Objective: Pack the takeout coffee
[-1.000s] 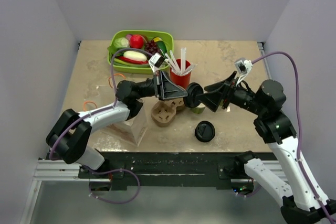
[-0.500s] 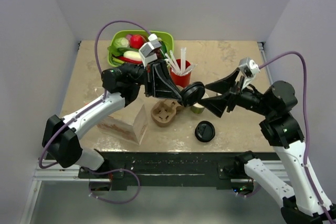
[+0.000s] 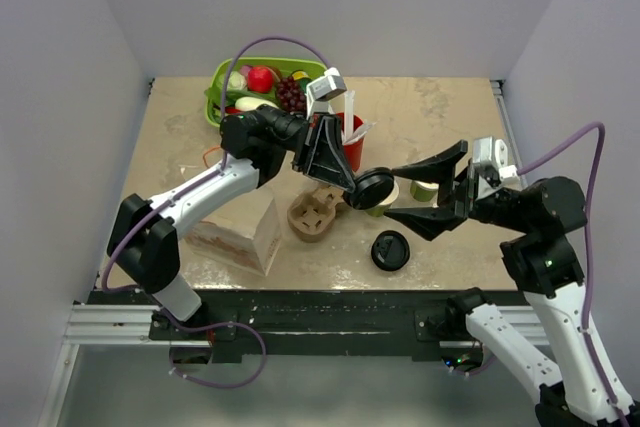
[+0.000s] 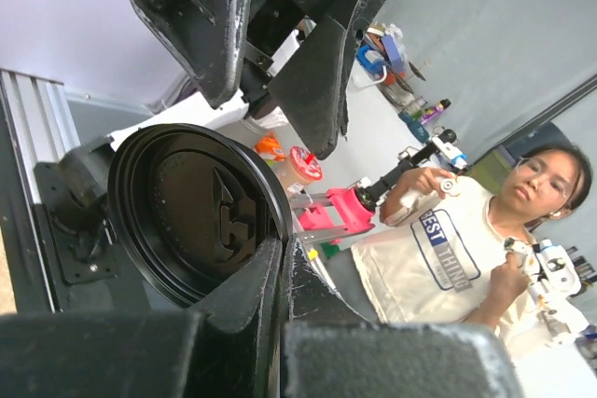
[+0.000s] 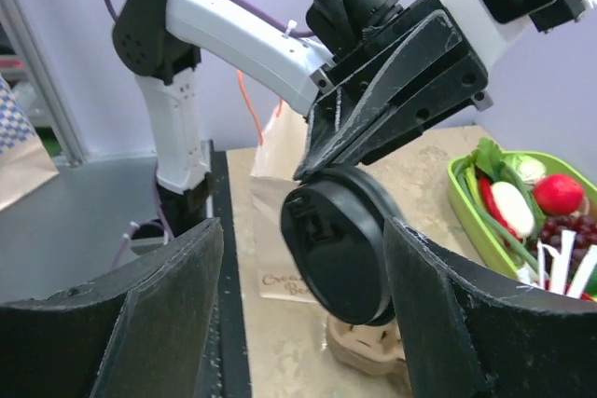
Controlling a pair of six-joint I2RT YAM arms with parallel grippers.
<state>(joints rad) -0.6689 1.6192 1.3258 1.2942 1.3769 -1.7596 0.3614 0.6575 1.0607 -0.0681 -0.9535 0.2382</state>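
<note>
My left gripper (image 3: 366,187) is shut on the rim of a round black lid (image 3: 373,190) and holds it on edge above the table. In the left wrist view the lid (image 4: 196,216) fills the left side, and my left gripper (image 4: 283,253) pinches its edge. My right gripper (image 3: 408,192) is open, with one finger on each side of the lid and not touching it. The right wrist view shows the lid (image 5: 340,244) between my right gripper's (image 5: 303,309) spread fingers. A green cup (image 3: 385,208) stands under the lid, partly hidden.
A second black lid (image 3: 390,249) lies near the front edge. The brown cardboard carrier (image 3: 312,216) sits left of the cup, with a paper bag (image 3: 240,234) further left. A red cup with white sticks (image 3: 347,143) and a green vegetable tray (image 3: 222,79) stand behind. Another small green cup (image 3: 424,190) sits on the table below my right fingers.
My left arm has lifted the lid a little higher. My right arm has drawn back to the right, and its jaws have narrowed a little around the lid.
</note>
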